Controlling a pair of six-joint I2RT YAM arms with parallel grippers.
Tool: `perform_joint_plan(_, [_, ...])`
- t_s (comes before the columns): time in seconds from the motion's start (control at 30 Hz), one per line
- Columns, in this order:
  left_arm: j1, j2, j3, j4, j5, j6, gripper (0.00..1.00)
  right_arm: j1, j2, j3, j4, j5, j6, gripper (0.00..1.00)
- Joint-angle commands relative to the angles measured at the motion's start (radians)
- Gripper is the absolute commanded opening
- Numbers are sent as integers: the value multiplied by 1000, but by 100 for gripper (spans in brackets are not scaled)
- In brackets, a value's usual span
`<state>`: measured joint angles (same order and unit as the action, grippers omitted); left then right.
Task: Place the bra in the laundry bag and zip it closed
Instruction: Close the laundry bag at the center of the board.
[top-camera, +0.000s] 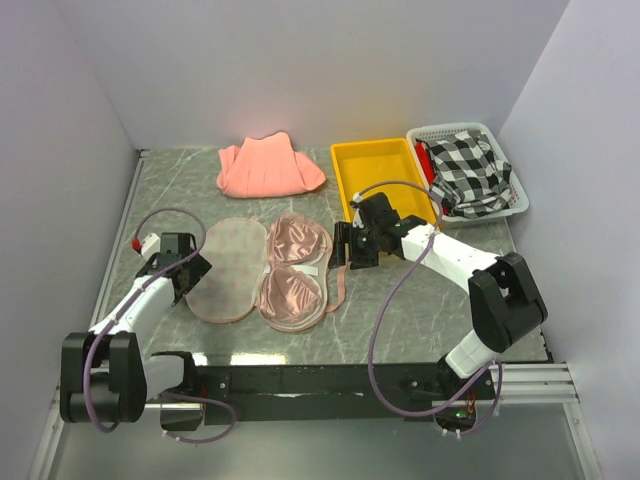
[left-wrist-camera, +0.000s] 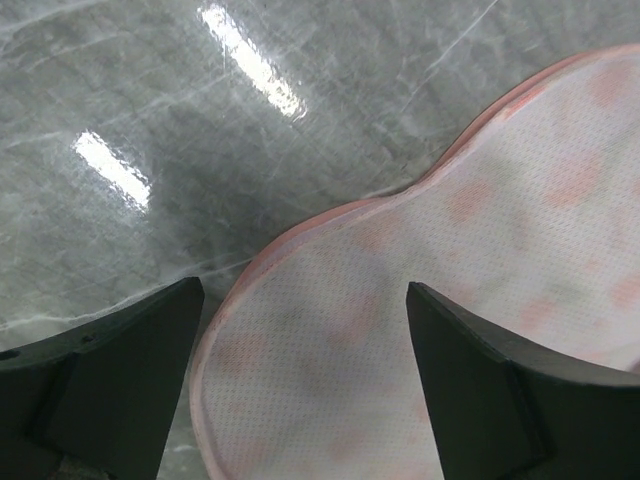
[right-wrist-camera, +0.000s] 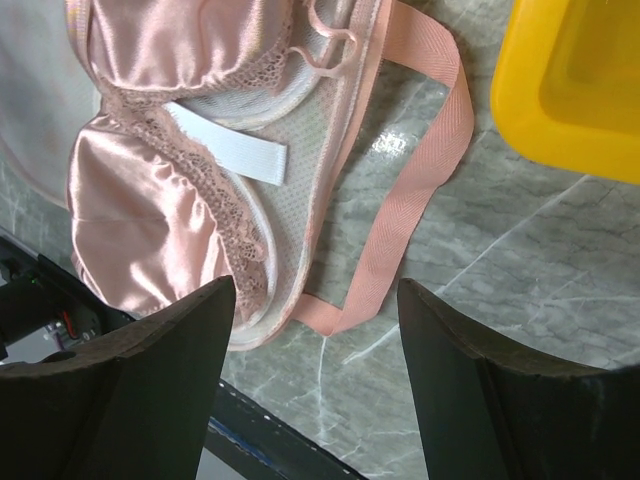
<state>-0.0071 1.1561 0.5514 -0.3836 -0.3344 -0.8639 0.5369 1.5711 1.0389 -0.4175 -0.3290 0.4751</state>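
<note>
At the back of the grey marbled worktop (top-camera: 430, 300) lie a folded salmon-pink cloth (top-camera: 270, 167), a yellow tray (top-camera: 385, 175) and a white basket (top-camera: 450, 130) holding a checked cloth (top-camera: 465, 170), all well apart from the work. The laundry bag (top-camera: 225, 270) lies opened flat, and the bra (top-camera: 297, 268) rests cups-up on its right half.

The right wrist view shows the pale mesh lining under the bra (right-wrist-camera: 150, 200) and a pink webbing loop (right-wrist-camera: 420, 170) trailing on the marble near the tray's corner. The left wrist view shows the bag's pink edging (left-wrist-camera: 330, 215) up close.

The left arm reaches low, its pincer (left-wrist-camera: 305, 390) spread over the bag's left rim. The right arm stretches leftward, its pincer (right-wrist-camera: 315, 390) spread beside the bra, gripping nothing.
</note>
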Motion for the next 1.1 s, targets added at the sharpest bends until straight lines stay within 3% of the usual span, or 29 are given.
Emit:
perform_joint_plan(0.0, [4,20,-16,25,31,-17,87,5,30,-5,23,8,8,73])
perform_joint_plan(0.37, [4,48,-21,25,44,-26,55,5,55,-5,31,11,7,73])
perform_joint_plan(0.63, [4,19,-31,19,34,-43,57,5,58,-5,33,11,11,73])
perform_joint_plan(1.07, [4,-13,-51,-14,23,-103,38,0,115,-5,45,67,54,71])
